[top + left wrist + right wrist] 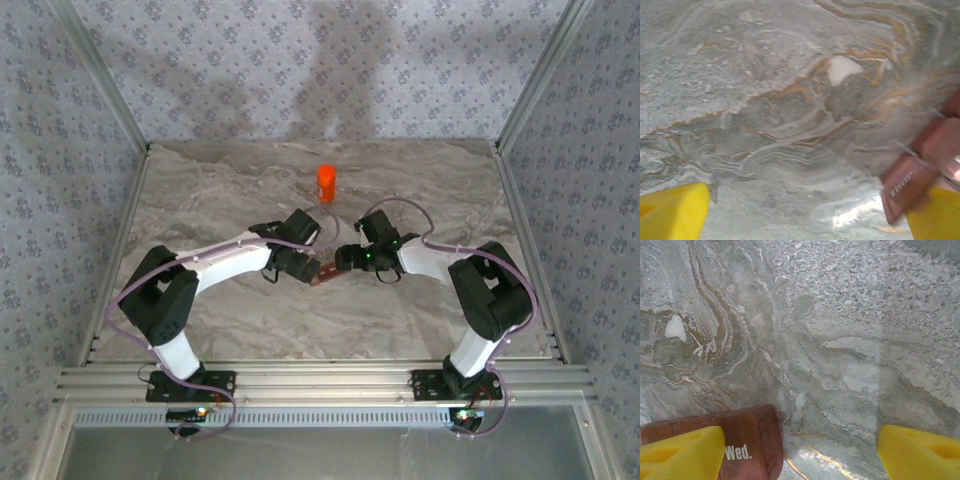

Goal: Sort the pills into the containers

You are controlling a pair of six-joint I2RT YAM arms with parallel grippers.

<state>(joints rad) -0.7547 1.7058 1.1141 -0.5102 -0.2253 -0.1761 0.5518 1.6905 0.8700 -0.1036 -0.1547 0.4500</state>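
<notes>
The left jaws stand wide open, their yellow fingers (671, 214) well apart over bare worktop (765, 100). The containers (920, 172) (a red-brown strip) are seen just beside one finger, at the edge of the gap; whether they touch cannot be told. The right jaws are likewise open and nothing is gripped. The containers' end, lettered "Wed.", lies partly behind one of their fingers (680, 455). From above, the containers are found between the two pairs of jaws, and an orange bottle (326, 182) stands upright well beyond them.
</notes>
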